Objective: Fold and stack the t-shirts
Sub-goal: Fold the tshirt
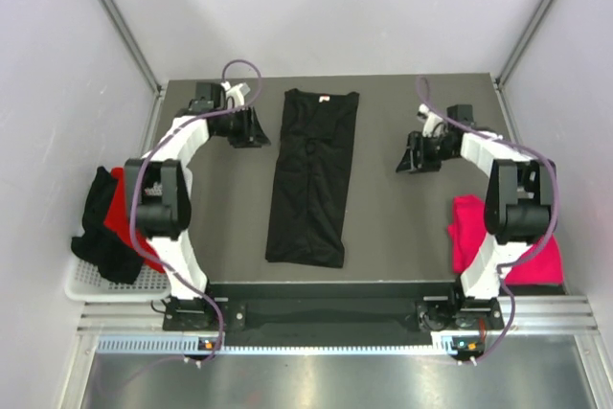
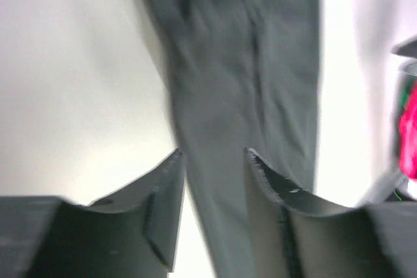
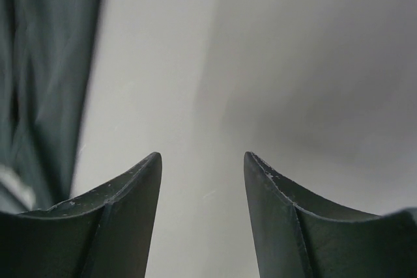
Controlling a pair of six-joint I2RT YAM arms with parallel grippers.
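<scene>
A black t-shirt (image 1: pixel 312 171) lies in a long narrow folded strip down the middle of the table, its collar with a small white tag at the far end. It also shows in the left wrist view (image 2: pixel 247 63) and at the left edge of the right wrist view (image 3: pixel 39 63). My left gripper (image 1: pixel 261 128) is open and empty, just left of the shirt's far end. My right gripper (image 1: pixel 406 156) is open and empty, to the right of the shirt and apart from it. A pink-magenta t-shirt (image 1: pixel 498 237) lies bunched at the right arm's base.
A white wire basket (image 1: pixel 91 280) at the near left holds black (image 1: pixel 101 227) and red (image 1: pixel 123 200) t-shirts that hang over its rim. Grey walls close in the table on three sides. Cables loop above both arms.
</scene>
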